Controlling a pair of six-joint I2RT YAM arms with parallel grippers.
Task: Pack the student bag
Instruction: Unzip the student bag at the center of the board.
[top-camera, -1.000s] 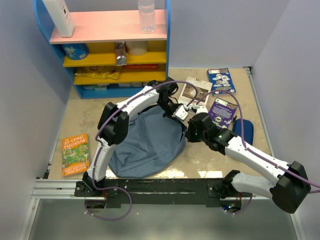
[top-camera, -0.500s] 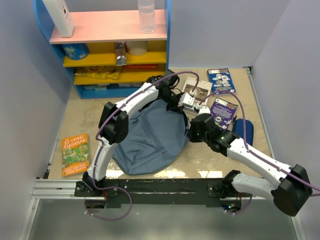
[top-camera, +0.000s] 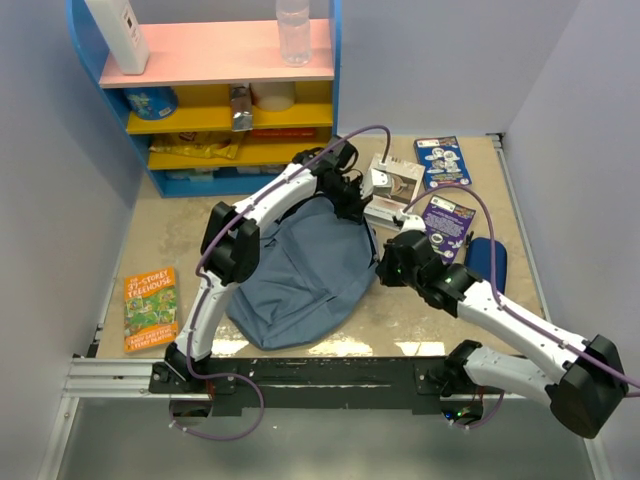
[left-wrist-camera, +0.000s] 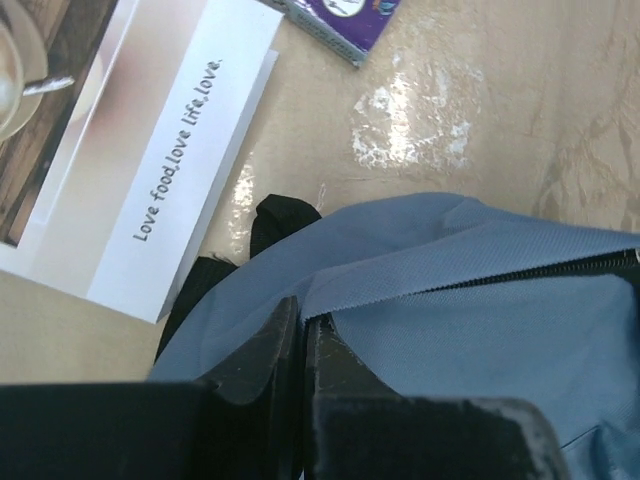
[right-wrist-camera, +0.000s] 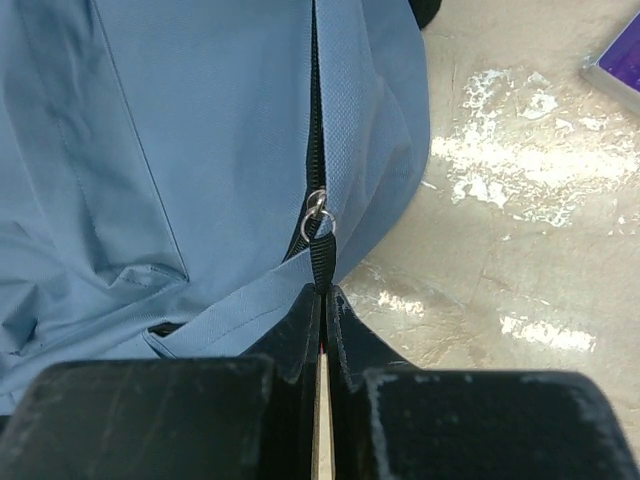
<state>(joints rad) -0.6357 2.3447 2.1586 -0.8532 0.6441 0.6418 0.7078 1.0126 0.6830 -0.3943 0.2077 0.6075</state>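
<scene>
A: Since 1 s ago, left gripper (top-camera: 352, 203) went farther back w/ the student bag (top-camera: 300, 275)'s top edge; bag stretched mid-table.

B: Top view: left arm arched over the bag, right gripper (top-camera: 388, 262) low at its right side. White booklet (top-camera: 392, 185) just behind, purple book (top-camera: 446, 220) nearby.

A: Left wrist: fingers together, pinching the blue rim fabric.

B: Right wrist: fingers clamped on the black zip pull strap (right-wrist-camera: 320, 255); slate-blue cloth creased.
</scene>
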